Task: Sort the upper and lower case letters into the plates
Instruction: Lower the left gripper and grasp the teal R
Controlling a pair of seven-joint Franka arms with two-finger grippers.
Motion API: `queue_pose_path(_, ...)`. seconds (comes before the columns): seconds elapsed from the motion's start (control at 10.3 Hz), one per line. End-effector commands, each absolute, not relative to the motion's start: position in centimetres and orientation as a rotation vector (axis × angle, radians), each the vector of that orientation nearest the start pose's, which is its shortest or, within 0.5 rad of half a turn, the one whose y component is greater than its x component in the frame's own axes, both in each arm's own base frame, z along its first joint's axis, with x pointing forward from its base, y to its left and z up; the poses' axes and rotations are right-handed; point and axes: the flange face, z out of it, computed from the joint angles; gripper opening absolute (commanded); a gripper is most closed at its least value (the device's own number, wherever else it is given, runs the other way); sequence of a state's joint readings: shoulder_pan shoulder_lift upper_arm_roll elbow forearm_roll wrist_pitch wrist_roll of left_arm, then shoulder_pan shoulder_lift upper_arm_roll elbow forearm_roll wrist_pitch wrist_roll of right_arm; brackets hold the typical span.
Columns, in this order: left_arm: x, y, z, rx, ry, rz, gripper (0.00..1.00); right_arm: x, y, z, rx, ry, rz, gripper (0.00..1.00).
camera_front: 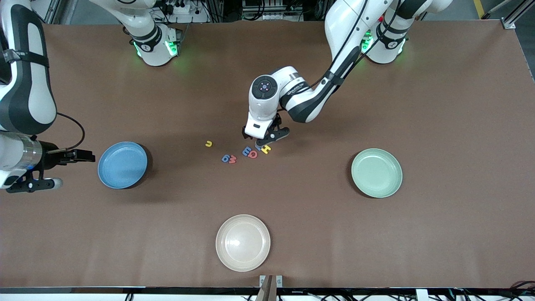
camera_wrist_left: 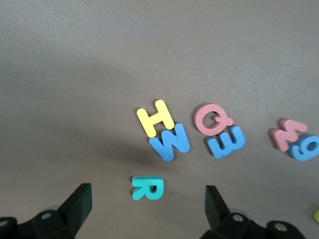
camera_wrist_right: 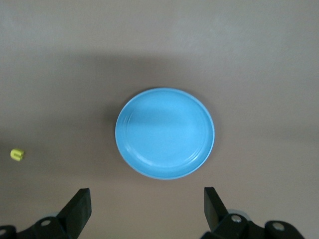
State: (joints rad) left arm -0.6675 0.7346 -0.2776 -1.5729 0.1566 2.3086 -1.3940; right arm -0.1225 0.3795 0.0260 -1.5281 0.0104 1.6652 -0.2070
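Observation:
My left gripper hangs open just above the letter cluster at mid-table. In the left wrist view the gripper straddles a teal R without touching it. Near it lie a yellow H, blue W, red Q, blue m, red M and blue 9. A yellow u lies apart, toward the right arm's end. The sky blue plate and mint plate hold nothing. My right gripper waits open beside the blue plate.
A cream-white plate sits nearest the front camera, at mid-table. The brown table is bare around the plates. The left arm's elbow hangs above the table, farther from the camera than the letters.

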Motion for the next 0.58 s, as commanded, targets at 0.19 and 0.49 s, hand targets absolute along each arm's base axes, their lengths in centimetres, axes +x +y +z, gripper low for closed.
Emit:
queue_pose_path(0.19,42.4,-56.3,18.4,-3.116,-0.595,-0.028,1.0,63.9,-5.1,42.9,-3.064,-0.235,0.407,1.0)
queue_pose_path(0.49,42.3,-56.3,17.7,-3.126,-0.593,-0.032,1.0,63.8,-5.6,42.9,-3.068,-0.222,0.408,1.0)
